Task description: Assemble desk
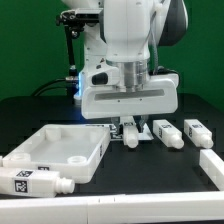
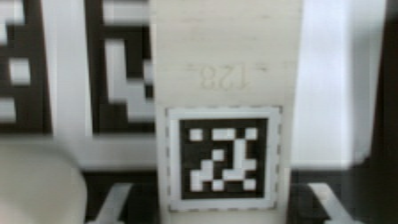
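Observation:
The desk's white tabletop panel lies flat at the exterior view's left, its rimmed underside up. One white leg with a tag lies in front of it. Two more legs lie at the right. My gripper is down at the table over another leg. In the wrist view this leg runs lengthwise between my fingers, its tag facing the camera. My gripper is closed on the leg.
A white L-shaped bar lies at the exterior view's right front on the black table. A green wall stands behind the arm. The tabletop panel's near corner is close to my gripper on the left.

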`<state>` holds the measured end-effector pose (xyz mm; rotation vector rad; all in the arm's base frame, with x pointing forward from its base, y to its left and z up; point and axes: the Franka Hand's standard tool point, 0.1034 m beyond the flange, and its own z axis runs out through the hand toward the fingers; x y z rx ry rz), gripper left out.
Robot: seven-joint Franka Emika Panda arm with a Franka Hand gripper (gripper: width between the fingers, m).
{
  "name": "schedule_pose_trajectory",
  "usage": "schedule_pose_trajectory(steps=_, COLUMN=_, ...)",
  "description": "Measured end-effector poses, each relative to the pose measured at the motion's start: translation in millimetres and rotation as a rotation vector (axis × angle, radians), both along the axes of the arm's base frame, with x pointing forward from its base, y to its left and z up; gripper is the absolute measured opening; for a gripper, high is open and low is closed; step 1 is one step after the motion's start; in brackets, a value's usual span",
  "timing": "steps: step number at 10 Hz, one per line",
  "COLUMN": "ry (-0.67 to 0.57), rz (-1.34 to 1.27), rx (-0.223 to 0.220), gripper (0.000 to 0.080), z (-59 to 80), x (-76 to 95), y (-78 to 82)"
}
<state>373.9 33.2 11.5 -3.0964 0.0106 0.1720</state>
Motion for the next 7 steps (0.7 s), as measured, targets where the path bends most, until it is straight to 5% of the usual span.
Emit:
schedule_pose_trajectory(steps=3, ry=-0.016, rz=0.004, rx=-0.002, gripper=0.0381, z=-0.8, x=3.1, y=0.5)
schedule_pose_trajectory(steps=4, ry=-0.016, rz=0.004, rx=-0.002, gripper=0.0563, z=-0.9, x=3.0, y=0.6)
schedule_pose_trajectory(steps=5, ry=-0.014, rz=0.008, rx=-0.001, gripper=0.0563, z=-0.4, x=3.4, y=0.2)
schedule_pose_trajectory(steps=7, ry=0.049, rz=0.029, rx=0.038, gripper=0.0633, z=30.7, x=16.8, y=-14.4)
